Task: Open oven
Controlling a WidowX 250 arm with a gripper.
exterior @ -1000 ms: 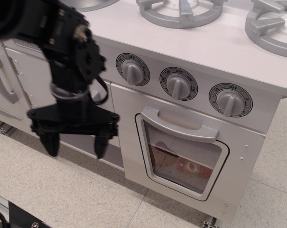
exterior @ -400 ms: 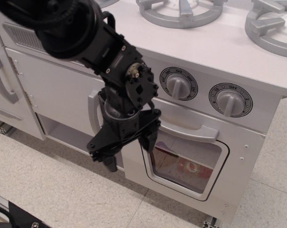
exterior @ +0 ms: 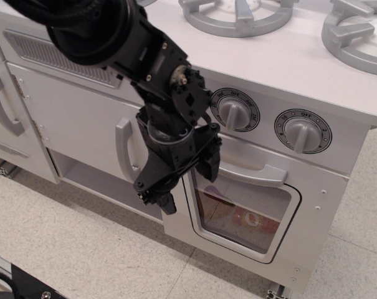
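- The scene was bright and evenly lit, with soft light from above and no hard-edged shadows.
- The white counter (exterior: pixel 288 59) looked pale and slightly washed out, though its edges stayed readable.
- A soft shadow lay under the grey bar handle (exterior: pixel 253 169) and another in the recess below the cabinet door at left.
- The oven (exterior: pixel 250 205) window showed faint sheen; the reddish shapes behind it were dim and indistinct.
- The black gripper (exterior: pixel 188 184) was underexposed, its surface detail mostly lost in dark tones, with slight softness at the outlines.
- Knob lettering was sharp enough to see but too small to read fully.
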